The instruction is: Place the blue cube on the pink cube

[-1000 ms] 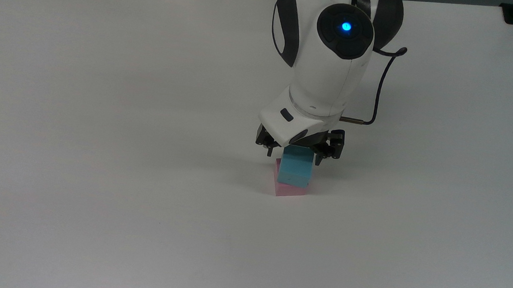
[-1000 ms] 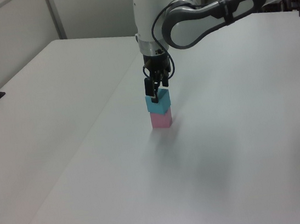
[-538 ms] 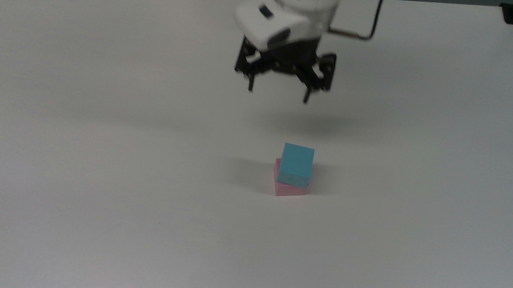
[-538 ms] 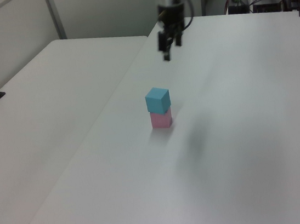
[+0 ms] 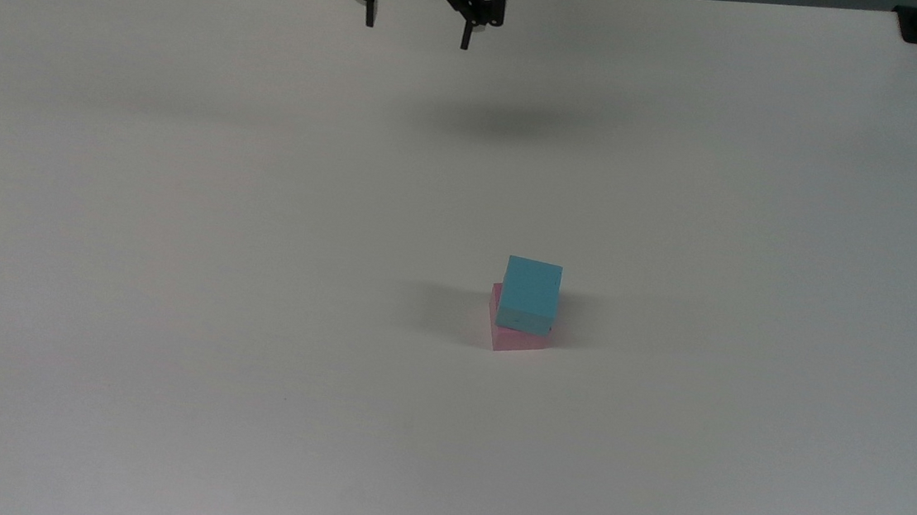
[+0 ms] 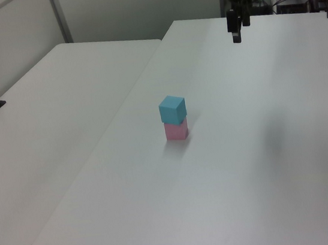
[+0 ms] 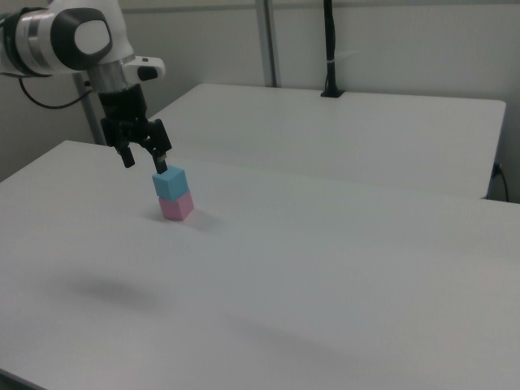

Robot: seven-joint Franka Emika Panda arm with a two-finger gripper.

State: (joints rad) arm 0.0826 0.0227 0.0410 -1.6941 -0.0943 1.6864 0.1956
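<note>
The blue cube (image 5: 529, 294) sits on the pink cube (image 5: 516, 340), slightly skewed, so pink shows at its 9 and 6 o'clock sides in the top view. The stack stands on the white table (image 5: 175, 266), just right of centre. The gripper (image 5: 417, 28) hangs empty at 12 o'clock, well apart, fingers (image 5: 466, 39) spread wide

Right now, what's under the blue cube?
The pink cube sits directly under the blue cube, on the white table. The blue cube covers the pink cube's top face. The gripper is open and well away.
</note>
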